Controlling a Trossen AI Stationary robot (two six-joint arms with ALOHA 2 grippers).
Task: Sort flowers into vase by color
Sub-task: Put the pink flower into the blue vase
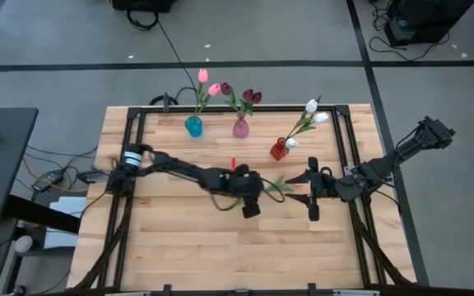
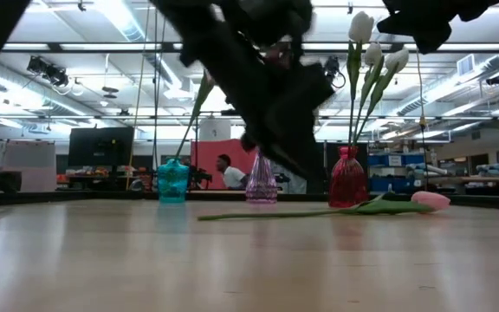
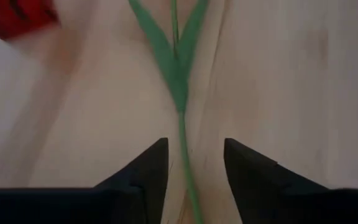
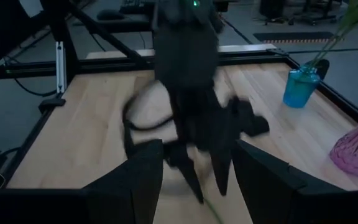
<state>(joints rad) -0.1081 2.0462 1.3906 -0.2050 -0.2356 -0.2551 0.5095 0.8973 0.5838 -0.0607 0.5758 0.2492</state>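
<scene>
A pink tulip [image 2: 430,201] lies flat on the table, its long green stem [image 1: 276,186] running toward the table's left. My left gripper [image 1: 256,194] is open above the stem. In the left wrist view its fingers [image 3: 194,146] stand on either side of the stem [image 3: 184,134] without closing on it. My right gripper [image 1: 311,195] is part open near the flower's head end, facing the left gripper [image 4: 197,144]. Three vases stand near the far edge: a teal one [image 1: 193,126] with pink tulips, a pink one [image 1: 240,127] with maroon tulips and a red one [image 1: 279,148] with white tulips.
A black metal frame [image 1: 348,148] runs around the wooden table. The red vase stands just beyond the two grippers, toward the far side. The near half of the table [image 1: 237,255] is bare wood. People and desks show in the room behind the vases [image 2: 228,169].
</scene>
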